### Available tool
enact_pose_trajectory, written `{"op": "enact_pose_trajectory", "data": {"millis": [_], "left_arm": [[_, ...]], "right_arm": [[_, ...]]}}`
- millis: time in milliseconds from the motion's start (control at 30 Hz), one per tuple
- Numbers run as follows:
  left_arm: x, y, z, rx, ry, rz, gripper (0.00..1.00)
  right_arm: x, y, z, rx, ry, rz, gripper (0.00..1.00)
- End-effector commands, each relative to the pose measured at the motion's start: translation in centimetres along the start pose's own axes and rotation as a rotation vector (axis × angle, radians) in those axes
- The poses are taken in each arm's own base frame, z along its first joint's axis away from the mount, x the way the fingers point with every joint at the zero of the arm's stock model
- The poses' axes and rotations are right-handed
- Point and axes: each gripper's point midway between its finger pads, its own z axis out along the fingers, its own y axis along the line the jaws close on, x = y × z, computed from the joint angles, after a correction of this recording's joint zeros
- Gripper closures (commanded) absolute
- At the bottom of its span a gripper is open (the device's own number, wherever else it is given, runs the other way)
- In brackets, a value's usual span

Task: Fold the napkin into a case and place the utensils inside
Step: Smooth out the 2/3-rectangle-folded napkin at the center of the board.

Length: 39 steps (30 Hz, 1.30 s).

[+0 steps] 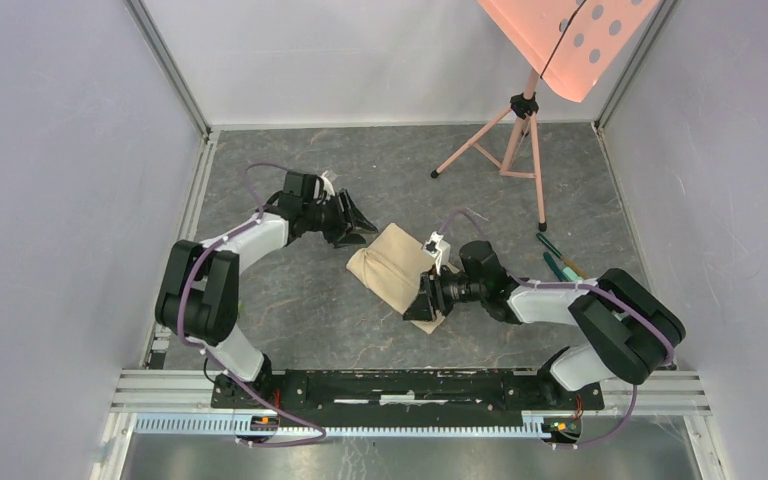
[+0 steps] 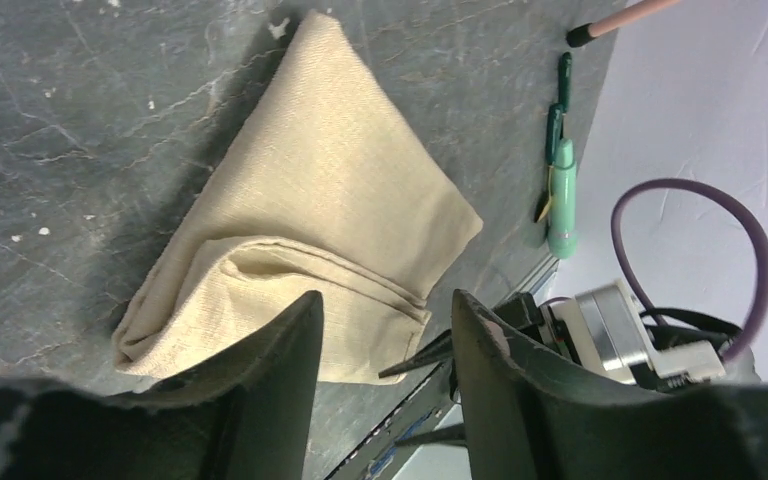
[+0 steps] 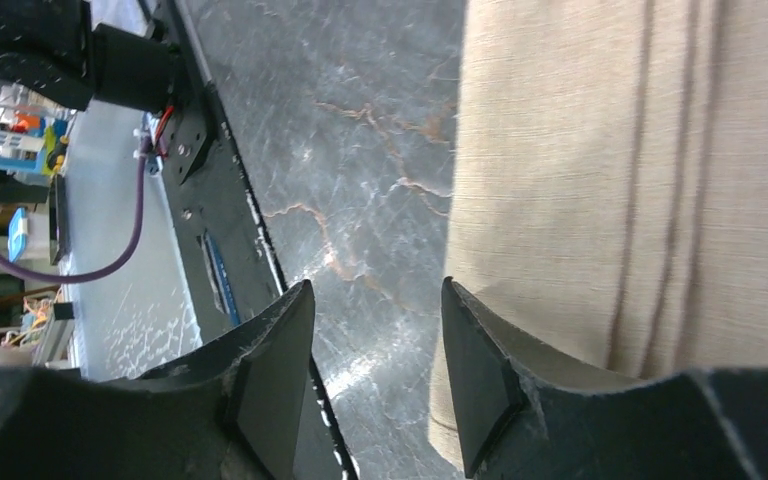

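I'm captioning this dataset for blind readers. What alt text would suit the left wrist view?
A folded beige napkin lies on a dark grey marbled table. The left gripper stands open in the foreground, holding nothing, and a mint-green cylinder lies on the table at the right.

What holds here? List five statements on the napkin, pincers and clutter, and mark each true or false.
1. The napkin lies folded on the table. True.
2. The left pincer grips the napkin. False: it is open and holds nothing.
3. The right pincer is open at the napkin's near edge. True.
4. The green cylinder lies on the napkin. False: it lies on the table, apart from the cloth.
5. A pink tripod stands at the back right. True.
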Motion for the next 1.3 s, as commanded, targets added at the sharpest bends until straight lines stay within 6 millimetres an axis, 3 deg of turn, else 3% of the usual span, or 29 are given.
{"op": "enact_pose_trajectory", "data": {"millis": [0, 100, 233, 467, 633, 833, 1067, 1267], "left_arm": [[0.5, -0.6, -1.3, 0.008, -0.012, 0.035, 0.46], [1.3, 0.4, -1.1, -0.009, -0.008, 0.002, 0.64], [2.4, 1.6, 0.0, -0.038, 0.028, -0.027, 0.79], [2.9, 3.1, 1.9, -0.093, 0.037, -0.048, 0.90], [3.2, 3.9, 2.2, -0.115, 0.035, -0.060, 0.92], [3.6, 4.7, 2.4, -0.140, 0.041, -0.056, 0.87], [1.6, 4.3, 4.3, -0.118, 0.030, -0.047, 0.86], [0.4, 3.9, 4.8, -0.123, 0.013, -0.037, 0.86]], "right_arm": [[-1.3, -1.6, -0.6, 0.073, -0.013, -0.045, 0.47], [-1.3, -2.3, -0.8, 0.092, -0.014, -0.038, 0.55], [-0.9, -3.1, -0.8, 0.121, -0.003, -0.039, 0.60], [0.2, -3.6, -0.7, 0.125, 0.011, -0.019, 0.65], [0.5, -3.8, -0.7, 0.130, 0.011, -0.015, 0.65], [0.4, -3.7, -0.6, 0.122, 0.012, -0.014, 0.65], [1.0, -3.9, -0.7, 0.127, 0.020, -0.005, 0.65], [2.0, -4.0, -0.9, 0.125, 0.025, 0.011, 0.65]]}}
